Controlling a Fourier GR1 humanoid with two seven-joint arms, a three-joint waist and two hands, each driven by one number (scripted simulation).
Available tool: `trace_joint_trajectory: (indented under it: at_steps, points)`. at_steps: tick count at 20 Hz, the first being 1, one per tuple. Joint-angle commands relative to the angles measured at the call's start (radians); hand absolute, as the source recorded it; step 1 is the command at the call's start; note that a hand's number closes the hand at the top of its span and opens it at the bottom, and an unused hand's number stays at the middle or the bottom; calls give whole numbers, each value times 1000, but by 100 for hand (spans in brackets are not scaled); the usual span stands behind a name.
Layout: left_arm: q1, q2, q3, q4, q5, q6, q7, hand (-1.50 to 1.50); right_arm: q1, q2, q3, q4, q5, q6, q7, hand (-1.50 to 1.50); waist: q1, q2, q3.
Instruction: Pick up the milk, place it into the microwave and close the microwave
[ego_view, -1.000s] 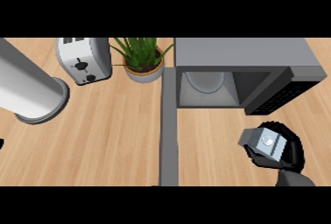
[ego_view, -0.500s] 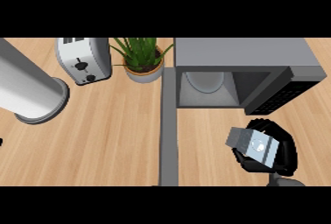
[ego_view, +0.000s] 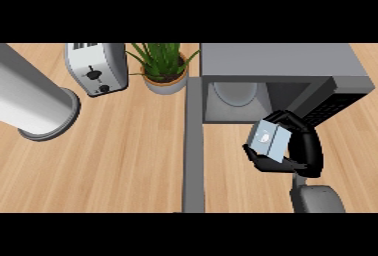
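1. While the right hand (ego_view: 295, 150) has its fingers and thumb wrapped round the milk (ego_view: 267, 141), the head view shows the carton held just in front of the microwave (ego_view: 277, 80), close to the mouth of its open cavity and above the counter (ego_view: 125, 150).
2. To do this step well, I judge the carton should go straight forward into the cavity, kept clear of the open door (ego_view: 328, 102) at the left and the opening's left edge.
3. It should be set down on the round turntable (ego_view: 235, 92) before the fingers let go, far enough in that the door can swing shut.
4. The milk is a small boxy carton, pale blue-grey, with a white top face bearing a small round mark, and it is tilted in the grasp.
5. No left hand shows in this view.
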Motion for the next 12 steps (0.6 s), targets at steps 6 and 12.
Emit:
trace_joint_trajectory:
  at_steps: [6, 12]
  points:
    - [-83, 23, 25, 73, -6, 18, 18, -150, -319, 13, -45, 335, 67, -128, 36, 150, 5, 3, 1]
    - [-89, 74, 60, 115, 45, -28, 14, -150, -514, -39, -114, 539, 39, -102, 22, 150, 23, 9, 1]
